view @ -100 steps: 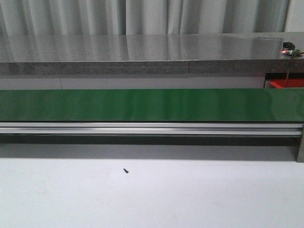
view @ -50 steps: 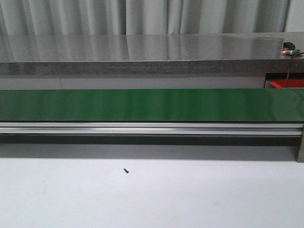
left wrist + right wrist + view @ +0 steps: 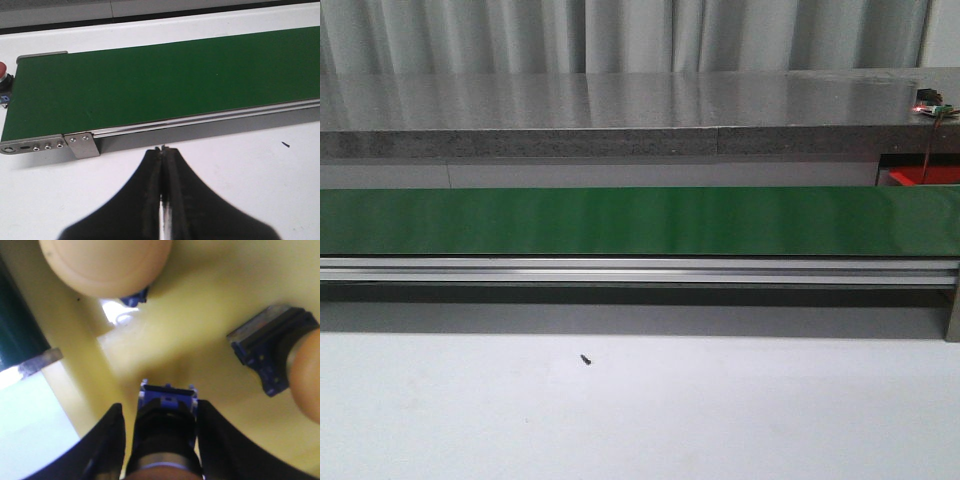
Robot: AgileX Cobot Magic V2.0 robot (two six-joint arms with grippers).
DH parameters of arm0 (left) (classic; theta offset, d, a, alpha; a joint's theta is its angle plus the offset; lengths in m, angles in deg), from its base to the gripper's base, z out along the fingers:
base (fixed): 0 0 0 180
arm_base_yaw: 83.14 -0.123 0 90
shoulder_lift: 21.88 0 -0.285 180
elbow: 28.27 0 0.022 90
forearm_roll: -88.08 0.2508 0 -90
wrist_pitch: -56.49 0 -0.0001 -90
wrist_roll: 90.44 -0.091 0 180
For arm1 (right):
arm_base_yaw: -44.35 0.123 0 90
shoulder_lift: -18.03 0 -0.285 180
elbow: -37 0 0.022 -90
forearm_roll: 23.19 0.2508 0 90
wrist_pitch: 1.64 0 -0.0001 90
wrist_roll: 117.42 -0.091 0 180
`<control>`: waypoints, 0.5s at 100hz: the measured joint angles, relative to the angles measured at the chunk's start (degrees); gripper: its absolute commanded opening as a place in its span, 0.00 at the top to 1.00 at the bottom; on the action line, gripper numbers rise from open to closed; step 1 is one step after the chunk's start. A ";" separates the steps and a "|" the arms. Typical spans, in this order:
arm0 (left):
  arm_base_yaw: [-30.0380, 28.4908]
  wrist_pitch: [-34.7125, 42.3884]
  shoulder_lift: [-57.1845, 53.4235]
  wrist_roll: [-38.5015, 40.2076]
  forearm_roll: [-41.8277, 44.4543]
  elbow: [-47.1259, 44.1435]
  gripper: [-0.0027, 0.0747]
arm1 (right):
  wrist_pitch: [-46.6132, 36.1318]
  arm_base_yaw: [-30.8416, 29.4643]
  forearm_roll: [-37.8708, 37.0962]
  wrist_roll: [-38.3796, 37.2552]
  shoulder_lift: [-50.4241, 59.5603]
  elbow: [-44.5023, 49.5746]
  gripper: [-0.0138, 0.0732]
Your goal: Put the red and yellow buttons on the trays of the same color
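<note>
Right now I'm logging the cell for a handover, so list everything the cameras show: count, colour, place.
belt: one, green, across the table.
rail: one, silver, along the belt's near edge.
table: one, white, nearest the robot.
screw: one, dark, on the table before the belt.
counter: one, grey, behind the belt.
red box: one, far right under the counter, partly hidden.
red knob: one, at the belt's end.
tray: one, yellow, under the right tool.
buttons: three, yellow caps; two on the tray, one between the right tool's fingers.
left tool: shut, empty, over the table.
right tool: around a button, over the tray.
</note>
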 measured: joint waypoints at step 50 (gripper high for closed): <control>0.00 0.00 0.00 0.00 0.00 0.00 0.99 | -0.25 0.00 0.08 0.00 1.38 0.00 0.28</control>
